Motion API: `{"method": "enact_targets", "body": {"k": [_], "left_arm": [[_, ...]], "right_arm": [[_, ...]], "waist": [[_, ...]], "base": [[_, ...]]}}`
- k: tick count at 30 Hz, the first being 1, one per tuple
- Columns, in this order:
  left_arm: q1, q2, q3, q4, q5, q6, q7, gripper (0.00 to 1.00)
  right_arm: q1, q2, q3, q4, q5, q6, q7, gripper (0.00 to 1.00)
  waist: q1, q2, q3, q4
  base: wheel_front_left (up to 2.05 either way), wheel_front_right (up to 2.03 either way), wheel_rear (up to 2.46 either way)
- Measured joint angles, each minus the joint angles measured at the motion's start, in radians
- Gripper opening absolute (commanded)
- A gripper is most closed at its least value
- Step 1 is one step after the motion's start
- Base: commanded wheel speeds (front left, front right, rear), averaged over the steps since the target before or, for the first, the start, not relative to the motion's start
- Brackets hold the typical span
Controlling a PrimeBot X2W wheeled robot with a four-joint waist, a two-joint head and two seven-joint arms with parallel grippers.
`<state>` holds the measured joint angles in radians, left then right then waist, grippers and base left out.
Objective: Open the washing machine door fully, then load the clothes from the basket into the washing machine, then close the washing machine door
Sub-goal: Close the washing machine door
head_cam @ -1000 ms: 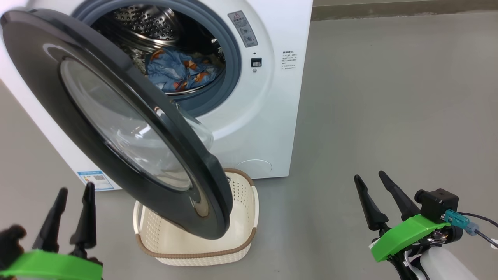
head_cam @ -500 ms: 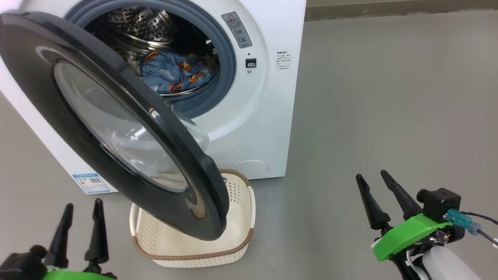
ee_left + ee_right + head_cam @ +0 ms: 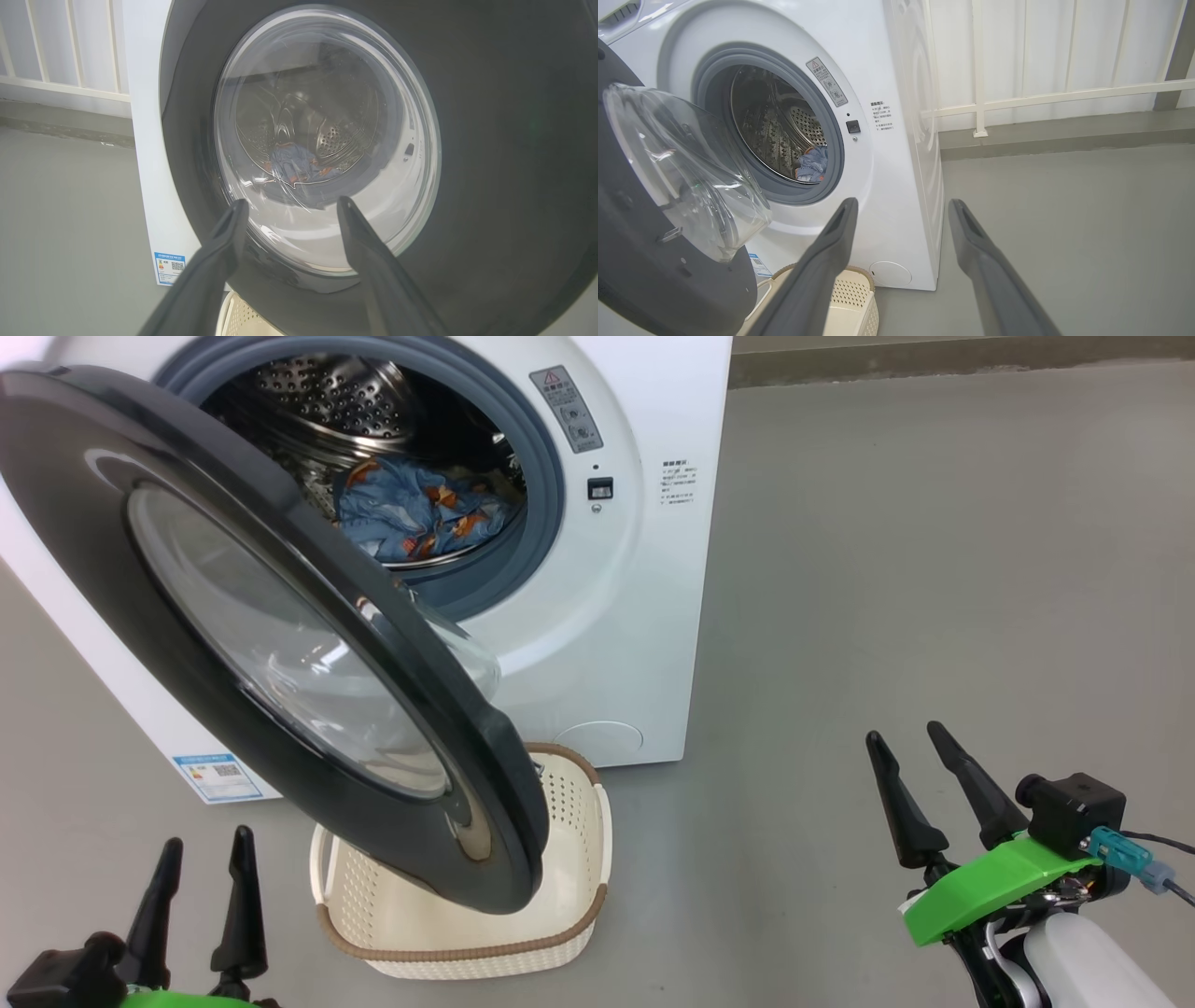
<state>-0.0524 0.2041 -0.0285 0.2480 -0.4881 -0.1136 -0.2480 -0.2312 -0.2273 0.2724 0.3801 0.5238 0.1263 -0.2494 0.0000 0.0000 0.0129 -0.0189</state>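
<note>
The white washing machine [image 3: 616,616] stands with its door [image 3: 224,616] swung about halfway out, black rim and glass bowl facing me. Blue clothes [image 3: 415,513] with orange print lie inside the steel drum, also visible as clothes [image 3: 812,165] in the right wrist view. Below the door's lower edge sits the basket [image 3: 579,859], and the part of its inside that shows is bare. My left gripper [image 3: 203,845] is open at the lower left, in front of the door's outer face [image 3: 490,140]. My right gripper [image 3: 904,733] is open at the lower right, apart from the machine.
Grey floor [image 3: 934,569] stretches to the right of the machine. A white railing [image 3: 1041,98] and a low kerb run behind it. A blue label [image 3: 217,777] sits low on the machine's front.
My left gripper has dropped lower. The right gripper has shifted slightly up and right. The camera has moved a little; door and basket stay put.
</note>
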Motion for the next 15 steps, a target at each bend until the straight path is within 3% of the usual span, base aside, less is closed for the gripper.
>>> {"method": "enact_targets", "body": {"k": [15], "left_arm": [[0.000, -0.019, 0.006, 0.014, 0.007, -0.001, 0.000, 1.00]], "right_arm": [[0.017, 0.001, -0.014, -0.015, -0.031, 0.000, 0.000, 1.00]], "waist": [[0.0000, 0.0000, -0.003, 0.007]], "base": [[0.00, 0.00, 0.00]]}}
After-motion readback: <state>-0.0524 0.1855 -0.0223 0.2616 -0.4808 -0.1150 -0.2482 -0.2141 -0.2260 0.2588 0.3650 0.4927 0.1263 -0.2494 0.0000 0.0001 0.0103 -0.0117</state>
